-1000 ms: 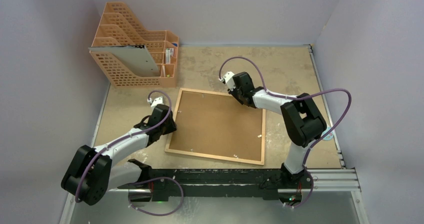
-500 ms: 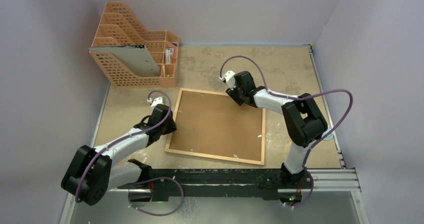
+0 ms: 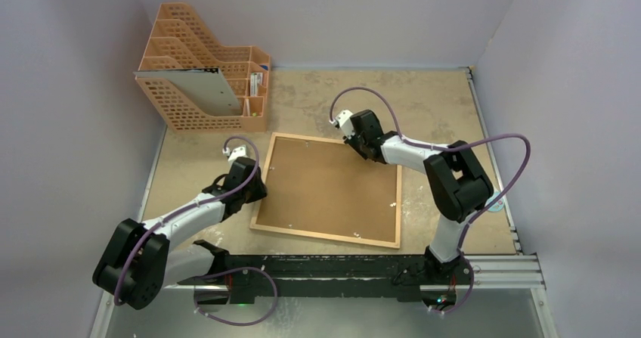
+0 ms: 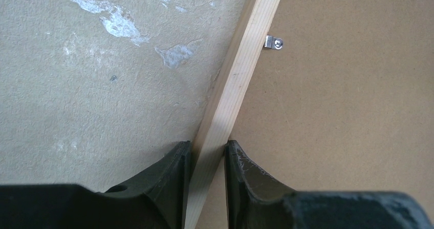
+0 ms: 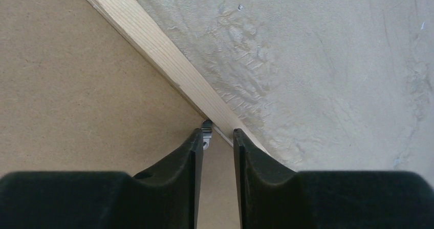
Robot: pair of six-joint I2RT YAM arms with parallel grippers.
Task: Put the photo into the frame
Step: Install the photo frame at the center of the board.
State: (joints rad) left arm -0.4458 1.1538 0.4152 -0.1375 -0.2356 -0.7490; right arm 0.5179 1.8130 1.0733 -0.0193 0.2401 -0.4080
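Overhead view of a worn table (image 3: 431,103) with two robot arms reaching in from the near edge. The frame (image 3: 325,237) lies face down in the middle, its brown backing panel (image 3: 329,190) seated inside the light-wood rails. The photo is not visible in any view, so whether it already sits under the backing cannot be told.

The left gripper (image 4: 207,149) has not moved over the last second and stays clamped across the frame's left rail, one finger on each side of the wood. The right gripper (image 5: 217,134) has crept slightly leftward along the far rail. Its jaws now stand close together with a small metal tab (image 5: 206,132) at the tip of one finger, but whether they pinch the tab is unclear.

This suggests the right arm is working the backing's fasteners while the left steadies the frame
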